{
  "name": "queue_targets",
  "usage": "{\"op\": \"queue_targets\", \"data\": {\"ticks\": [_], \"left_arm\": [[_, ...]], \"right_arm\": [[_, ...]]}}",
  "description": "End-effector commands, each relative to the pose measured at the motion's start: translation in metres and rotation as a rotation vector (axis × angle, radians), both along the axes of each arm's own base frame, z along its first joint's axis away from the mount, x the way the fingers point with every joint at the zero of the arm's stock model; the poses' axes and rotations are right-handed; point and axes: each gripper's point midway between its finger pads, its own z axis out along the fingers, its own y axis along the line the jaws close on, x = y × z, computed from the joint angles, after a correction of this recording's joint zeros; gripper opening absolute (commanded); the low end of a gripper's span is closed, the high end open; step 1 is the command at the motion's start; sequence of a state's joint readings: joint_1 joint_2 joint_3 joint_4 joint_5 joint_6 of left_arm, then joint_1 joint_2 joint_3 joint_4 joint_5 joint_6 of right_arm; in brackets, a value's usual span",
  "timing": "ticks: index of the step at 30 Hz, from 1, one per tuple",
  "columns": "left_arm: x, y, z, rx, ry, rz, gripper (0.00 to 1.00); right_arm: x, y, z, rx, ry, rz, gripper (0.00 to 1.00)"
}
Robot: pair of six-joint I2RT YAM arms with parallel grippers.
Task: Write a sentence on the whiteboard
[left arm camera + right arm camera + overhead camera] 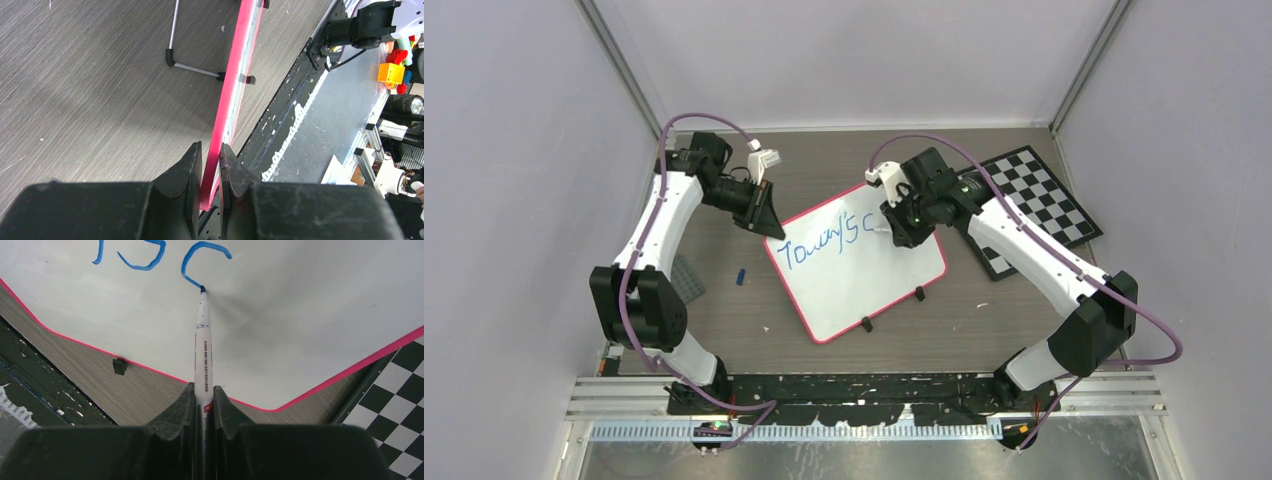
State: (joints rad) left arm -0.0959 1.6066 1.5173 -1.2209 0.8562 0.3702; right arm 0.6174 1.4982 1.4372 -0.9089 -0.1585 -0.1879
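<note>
The left jaws are closed on the thin pink frame of the whiteboard (854,285) at its far left corner, and this hold looks narrow. I judge that if the frame slips out there, the board can turn under the writing pressure and the line of letters becomes crooked. The right jaws grip a white marker (203,340) by its back part, and its tip touches the board at the lower end of a blue "C". Too much pressure could push the marker back between the jaws, and too little could break the stroke. The whiteboard lies in the middle of the surface, turned at an angle, between both arms. It is white with rounded corners, two small black clips on its near edge and blue handwriting across it.
</note>
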Motion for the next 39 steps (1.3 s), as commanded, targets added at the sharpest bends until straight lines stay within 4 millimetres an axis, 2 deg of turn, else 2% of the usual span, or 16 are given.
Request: {"op": "queue_targets", "data": {"ticks": [1,9,16,30,39], "left_arm": [[0.016,0.005,-0.020,0.093,-0.038,0.007,0.00],[0.015,0.006,-0.020,0.096,-0.036,0.008,0.00],[0.015,0.006,-0.021,0.100,-0.039,0.007,0.00],[0.015,0.006,-0.022,0.098,-0.035,0.007,0.00],[0.014,0.005,-0.017,0.095,-0.042,0.010,0.01]], "right_arm": [[0.024,-0.011,0.026,-0.002,-0.112,-0.049,0.00],[0.038,-0.006,0.038,0.023,-0.146,-0.060,0.00],[0.039,-0.004,0.037,0.023,-0.141,-0.051,0.00],[0.011,-0.015,0.003,0.000,-0.046,-0.047,0.00],[0.013,-0.023,0.033,-0.020,-0.107,-0.034,0.00]]}}
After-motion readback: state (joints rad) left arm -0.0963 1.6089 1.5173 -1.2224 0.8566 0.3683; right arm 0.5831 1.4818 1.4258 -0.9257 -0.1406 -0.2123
